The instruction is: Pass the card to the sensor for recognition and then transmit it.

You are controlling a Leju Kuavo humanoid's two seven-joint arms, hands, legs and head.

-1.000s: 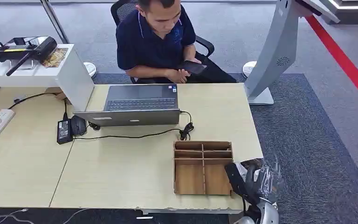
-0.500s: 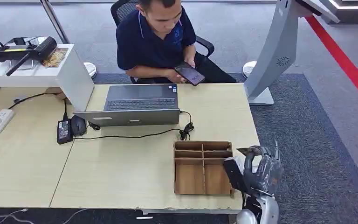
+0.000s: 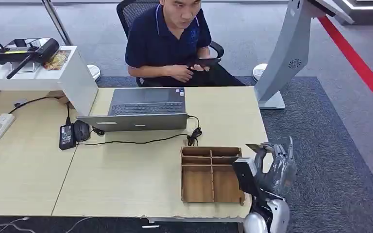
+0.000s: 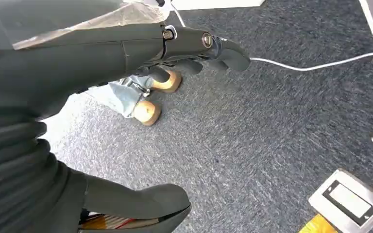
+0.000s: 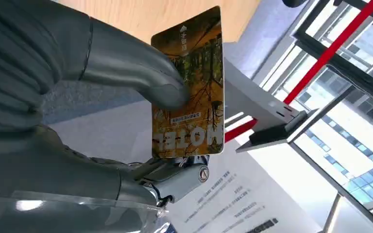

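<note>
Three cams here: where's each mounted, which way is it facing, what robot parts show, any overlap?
Head view: high on the body, looking down at the table; right hand rises beside the wooden organizer.
Left wrist view: behind the left hand, facing carpet.
Right wrist view: behind the right hand pinching the card, facing the kiosk.
Shared: right hand, head and right wrist.

head cam high, looking forward-down over desk (image 3: 141,179); right wrist cam tight behind right hand (image 5: 102,121), facing up past desk edge, sharing hand and desk with head; left wrist cam faces carpet (image 4: 272,136)
</note>
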